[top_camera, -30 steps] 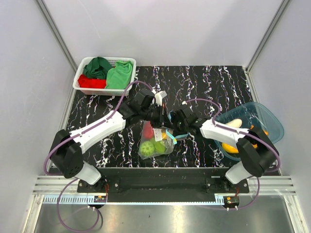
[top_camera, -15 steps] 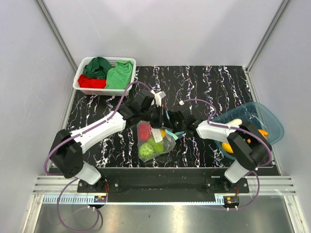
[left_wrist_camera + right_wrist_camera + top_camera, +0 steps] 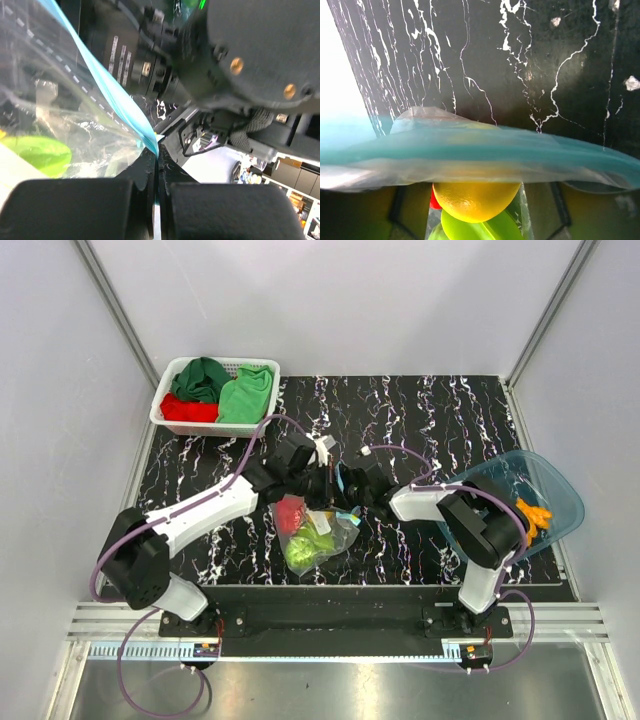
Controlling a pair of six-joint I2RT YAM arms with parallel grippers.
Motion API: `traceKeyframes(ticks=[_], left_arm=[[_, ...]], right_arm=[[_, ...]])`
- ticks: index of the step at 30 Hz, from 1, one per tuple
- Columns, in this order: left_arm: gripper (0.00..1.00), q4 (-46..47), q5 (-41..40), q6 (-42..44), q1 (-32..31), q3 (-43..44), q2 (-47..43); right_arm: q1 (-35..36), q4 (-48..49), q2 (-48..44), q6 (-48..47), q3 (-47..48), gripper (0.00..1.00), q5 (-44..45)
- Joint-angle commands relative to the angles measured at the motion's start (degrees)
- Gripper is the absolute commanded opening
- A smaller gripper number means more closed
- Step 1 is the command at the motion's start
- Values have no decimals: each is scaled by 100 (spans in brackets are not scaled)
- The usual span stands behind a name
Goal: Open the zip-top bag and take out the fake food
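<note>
Slip risk: the left claw (image 3: 156,170) pinches only the thin lip of the light blue zip strip (image 3: 109,96). A sharp tug apart would likely pull the slick plastic out of it and drop the bag.
Spill risk: the clear, crinkly zip-top bag (image 3: 318,540) sags under its load. The seal is already open, so if the mouth is tilted, pieces could roll toward the near edge of the black marbled bench (image 3: 430,420).
Wrong-pull risk: only the left claw is on the strip; the right claw reaches into the bag, its fingers around the yellow piece. Pulling on the strip instead of the piece would stretch the bag, not empty it.
Left claw: clenched on the zip strip, fingers pressed together with the blue edge between them.
Right claw (image 3: 352,492): in the bag's mouth, just beside the left claw. Its wrist view shows the strip right across the lens, but its fingers are around the yellow piece.
Bag position: mid-bench, nearer the near edge, with its body below the two claws on the near side.
Small glossy plastic fake food (image 3: 302,552): inside the bag, with red, green and yellow pieces. A yellow piece (image 3: 475,199) lies just under the strip.
Translucent teal plastic tub (image 3: 560,502): at the right edge, well apart from the bag.
</note>
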Motion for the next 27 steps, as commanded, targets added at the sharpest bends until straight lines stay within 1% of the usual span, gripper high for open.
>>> traceKeyframes(ticks=[1, 2, 4, 5, 6, 8, 9, 13, 14, 15, 17, 20, 21, 22, 24, 25, 26, 27], left_arm=[[0, 22, 362, -4, -61, -115, -504], [0, -5, 310, 31, 8, -133, -558], [0, -110, 283, 180, 105, -159, -689], [0, -154, 240, 250, 210, -159, -725], [0, -259, 213, 390, 255, -150, -751], [0, -374, 178, 532, 351, -133, -795], [0, -478, 169, 628, 361, -133, -813], [0, -594, 160, 822, 378, -159, -953], [0, -663, 169, 866, 387, -168, -980], [0, -699, 169, 945, 378, -185, -997], [0, -725, 151, 1015, 387, -247, -1076], [0, -769, 99, 1103, 396, -326, -1121], [0, -787, 98, 1104, 396, -326, -1112], [0, -787, 116, 1086, 405, -326, -1112], [0, -787, 195, 1068, 405, -309, -1112], [0, -787, 204, 1077, 405, -300, -1147], [0, -805, 204, 1103, 405, -300, -1173], [0, -813, 204, 1121, 405, -291, -1199]], right_arm=[[-46, -250, -81, -31, -155, 50, 225], [-55, -337, -335, -162, -199, 44, 225], [-46, -846, -626, -233, -243, 30, 251], [-63, -1004, -949, -338, -260, 20, 260], [-46, -1337, -1118, -408, -278, 18, 269], [-55, -1829, -1626, -514, -278, 14, 392], [-55, -2189, -1786, -558, -269, 14, 409], [-46, -2929, -2524, -664, -261, 12, 401], [-55, -3113, -2865, -681, -243, 12, 470], [-55, -3515, -3034, -690, -191, 11, 567], [-64, -3834, -3472, -848, -129, 10, 752], [-55, -4510, -3825, -1129, 125, 6, 708], [-55, -5061, -3922, -1112, 283, 5, 822], [-55, -5319, -4036, -1086, 345, 4, 1223], [-64, -5898, -4423, -1095, 520, 2, 1629], [-98, -6075, -4633, -1164, 609, 2, 1971], [-125, -6260, -4696, -1200, 723, 2, 2148], [-177, -6697, -4740, -1226, 1011, 2, 2324]])
